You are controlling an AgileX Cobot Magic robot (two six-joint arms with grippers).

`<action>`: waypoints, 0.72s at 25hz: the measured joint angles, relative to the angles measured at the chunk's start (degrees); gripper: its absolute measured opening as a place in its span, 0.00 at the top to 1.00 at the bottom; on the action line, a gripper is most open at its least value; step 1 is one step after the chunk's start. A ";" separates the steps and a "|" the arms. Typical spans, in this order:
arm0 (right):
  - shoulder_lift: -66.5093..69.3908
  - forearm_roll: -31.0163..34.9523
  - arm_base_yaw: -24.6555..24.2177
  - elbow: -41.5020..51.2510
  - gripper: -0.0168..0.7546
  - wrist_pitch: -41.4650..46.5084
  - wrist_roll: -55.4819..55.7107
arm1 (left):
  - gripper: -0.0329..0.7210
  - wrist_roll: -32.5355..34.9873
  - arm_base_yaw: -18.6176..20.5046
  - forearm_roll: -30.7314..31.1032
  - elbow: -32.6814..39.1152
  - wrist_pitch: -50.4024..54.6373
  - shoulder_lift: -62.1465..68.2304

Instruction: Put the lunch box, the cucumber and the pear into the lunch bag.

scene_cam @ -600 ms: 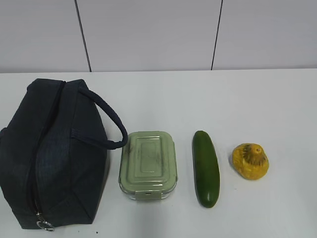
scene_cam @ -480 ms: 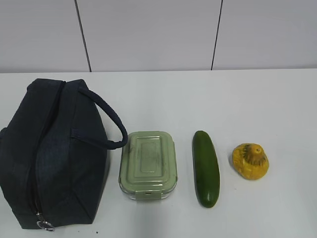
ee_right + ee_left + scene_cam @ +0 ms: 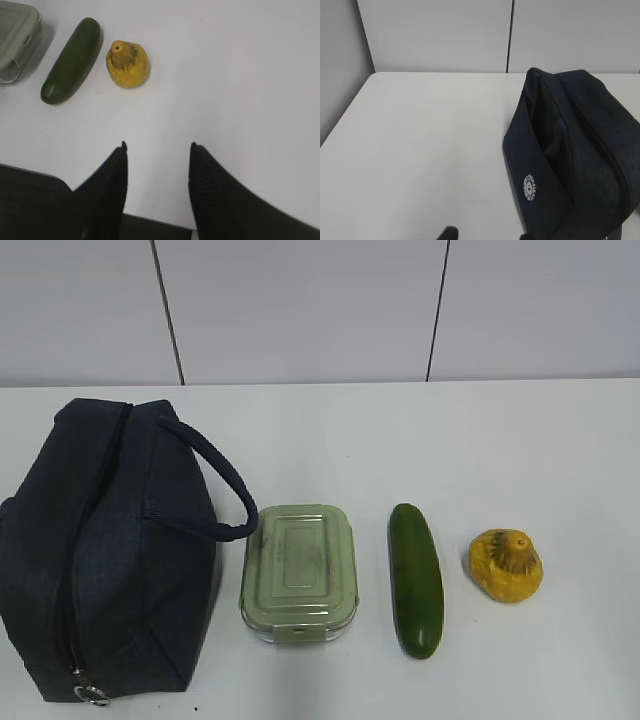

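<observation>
Desk stock, left to right: zipped lunch bag, lunch box, cucumber, pear. My right gripper is spread, empty; my left gripper is partly open, empty.

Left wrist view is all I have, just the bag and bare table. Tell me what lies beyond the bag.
Observer: The lunch box lies right of the lunch bag, close beside its loop handle.
Operator: Give me the rest of the row.
Observer: Right of the box lies the cucumber, then the pear; all three lie apart.
Operator: Report the zipper.
Observer: Its silver ring pull sits at the bag's near end, and the bag looks closed.
Operator: Check the right arm.
Observer: The right gripper hovers over bare table, jaws open and empty, with the pear ahead to its left.
</observation>
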 joint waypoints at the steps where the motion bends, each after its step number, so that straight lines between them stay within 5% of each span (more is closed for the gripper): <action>1: 2.45 0.54 0.00 -0.94 0.54 -0.78 -0.93 | 0.64 0.00 0.00 0.00 0.00 0.00 0.00; 7: 17.85 5.87 0.00 -7.63 0.38 -6.85 -5.98 | 0.64 0.00 0.00 0.00 0.00 0.00 0.00; 18: 52.41 12.94 0.00 -26.04 0.37 -2.03 -10.02 | 0.64 0.00 0.00 0.00 0.00 0.00 0.00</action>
